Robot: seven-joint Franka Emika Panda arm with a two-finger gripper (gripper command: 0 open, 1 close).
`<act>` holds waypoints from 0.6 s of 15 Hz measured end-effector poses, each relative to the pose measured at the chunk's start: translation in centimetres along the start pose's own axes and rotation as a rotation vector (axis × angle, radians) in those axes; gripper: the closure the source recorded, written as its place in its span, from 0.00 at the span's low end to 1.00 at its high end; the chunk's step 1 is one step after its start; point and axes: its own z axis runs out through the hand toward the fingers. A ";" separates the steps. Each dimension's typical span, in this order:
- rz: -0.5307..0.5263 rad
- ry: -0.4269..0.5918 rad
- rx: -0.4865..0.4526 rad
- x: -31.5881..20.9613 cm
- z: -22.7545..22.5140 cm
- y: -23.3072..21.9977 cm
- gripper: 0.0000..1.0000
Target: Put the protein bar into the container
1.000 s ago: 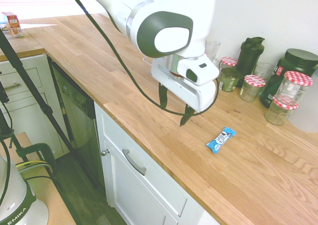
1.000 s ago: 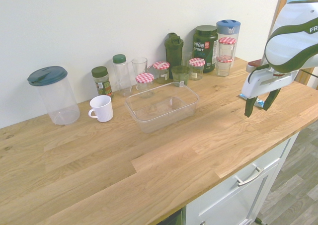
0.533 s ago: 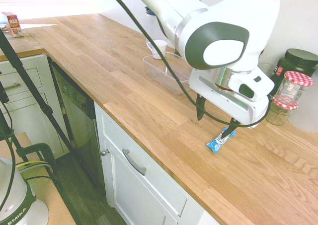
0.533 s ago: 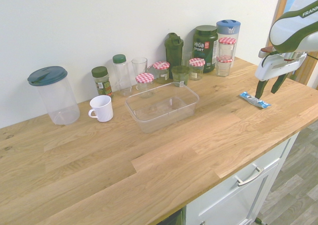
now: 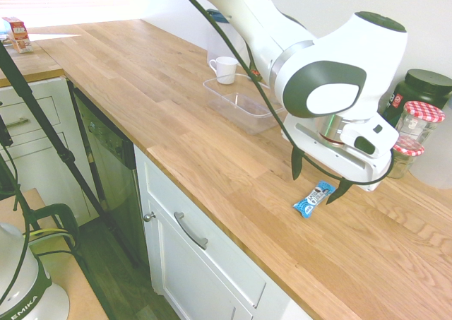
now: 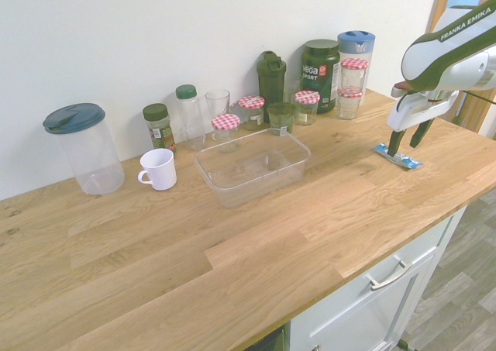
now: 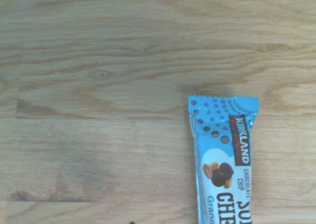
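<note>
White ceramic mug (image 6: 159, 170): we count one.
Clear rectangular plastic tub (image 6: 253, 185): one, lidless, on the wooden desk (image 6: 155, 266).
Blue-and-white wrapped bar (image 6: 403, 161): one, flat on the desk, below and between the fingertips; long axis crosses their line.
Jaws: open, empty; we judge them aligned for lowering.
</note>
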 end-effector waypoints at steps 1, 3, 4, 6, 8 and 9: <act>0.001 0.004 -0.002 0.1 0.4 0.1 0.00; 0.002 0.008 -0.007 0.4 1.0 0.4 0.00; 0.003 0.011 -0.009 0.5 1.4 0.5 0.00; 0.006 0.019 -0.011 0.7 1.9 0.6 0.00; 0.006 0.022 -0.012 0.7 2.1 0.6 0.00; 0.006 0.024 -0.012 0.7 2.2 0.6 1.00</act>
